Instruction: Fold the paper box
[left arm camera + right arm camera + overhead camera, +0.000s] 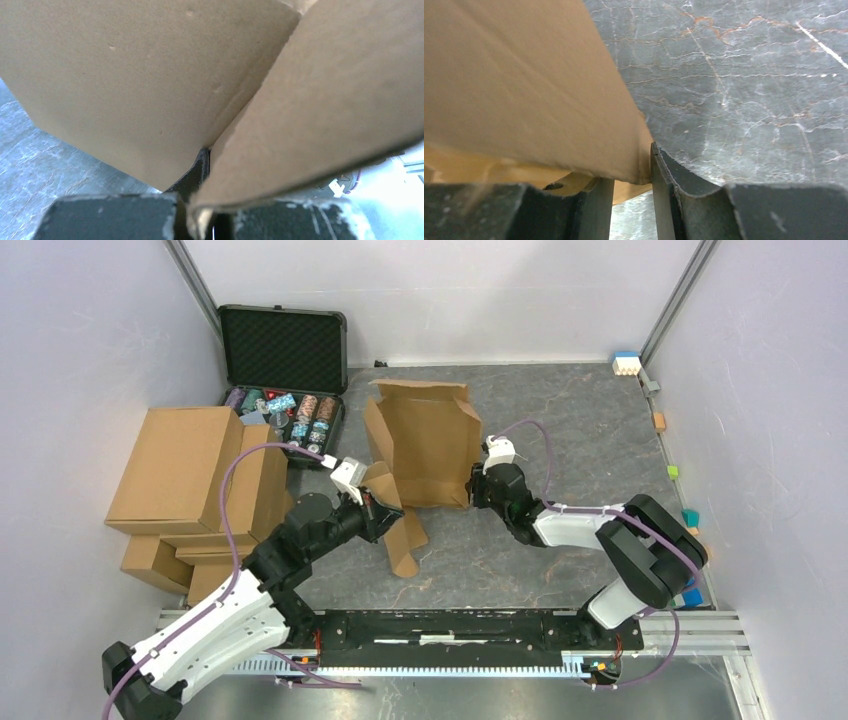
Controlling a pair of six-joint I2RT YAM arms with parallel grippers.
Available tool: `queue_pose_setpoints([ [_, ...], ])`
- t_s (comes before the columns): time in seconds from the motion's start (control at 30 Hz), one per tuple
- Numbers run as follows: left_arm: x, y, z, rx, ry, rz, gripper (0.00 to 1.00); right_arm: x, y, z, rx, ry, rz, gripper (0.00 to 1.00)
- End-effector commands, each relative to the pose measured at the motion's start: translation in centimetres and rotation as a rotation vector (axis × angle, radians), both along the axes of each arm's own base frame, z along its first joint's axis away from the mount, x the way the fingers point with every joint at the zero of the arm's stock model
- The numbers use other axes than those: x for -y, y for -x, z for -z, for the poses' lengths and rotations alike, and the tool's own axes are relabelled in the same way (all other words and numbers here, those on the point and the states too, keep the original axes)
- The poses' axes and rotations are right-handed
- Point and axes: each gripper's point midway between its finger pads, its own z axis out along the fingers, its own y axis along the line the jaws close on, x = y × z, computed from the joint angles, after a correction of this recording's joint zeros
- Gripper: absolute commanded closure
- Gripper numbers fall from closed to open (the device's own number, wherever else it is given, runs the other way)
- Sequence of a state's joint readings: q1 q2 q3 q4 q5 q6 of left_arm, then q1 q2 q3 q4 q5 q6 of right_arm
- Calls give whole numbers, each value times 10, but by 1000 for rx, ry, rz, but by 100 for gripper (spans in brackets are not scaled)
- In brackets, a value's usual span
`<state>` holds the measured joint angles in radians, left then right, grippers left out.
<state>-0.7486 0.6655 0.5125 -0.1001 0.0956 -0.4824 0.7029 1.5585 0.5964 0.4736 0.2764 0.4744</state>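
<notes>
grey marbled table (580, 420) carries at its middle the brown corrugated cardboard paper box (425, 445), half raised, likely so its walls can be creased. left gripper (383, 510) pinches a lower flap, seemingly to steady it; right gripper (478, 485) straddles the right edge, fingers (684, 200) parted, not squeezing. the box's far face and base creases are hidden.
</notes>
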Motion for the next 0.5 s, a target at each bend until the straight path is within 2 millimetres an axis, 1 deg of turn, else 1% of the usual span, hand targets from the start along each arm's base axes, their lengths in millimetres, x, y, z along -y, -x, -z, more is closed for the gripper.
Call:
queue_pose_setpoints([
  [0.0, -7, 8, -4, -87, -6, -33, 98, 19, -10, 14, 18, 101, -53, 63],
  [0.07, -8, 8, -2, -89, -18, -30, 98, 20, -12, 20, 17, 127, -86, 63],
  [0.17, -5, 9, 1, -95, -22, -17, 98, 21, -14, 28, 14, 165, -105, 72],
  [0.27, -2, 9, 3, -100, -20, -4, 98, 13, -10, 23, 23, 109, -131, 92],
  [0.3, 0, 10, 5, -106, -16, 5, 98, 10, -8, 21, 17, 76, -129, 96],
  [0.47, 11, 11, 14, -133, 19, 34, 98, -17, 3, 16, -47, -72, -180, 95],
])
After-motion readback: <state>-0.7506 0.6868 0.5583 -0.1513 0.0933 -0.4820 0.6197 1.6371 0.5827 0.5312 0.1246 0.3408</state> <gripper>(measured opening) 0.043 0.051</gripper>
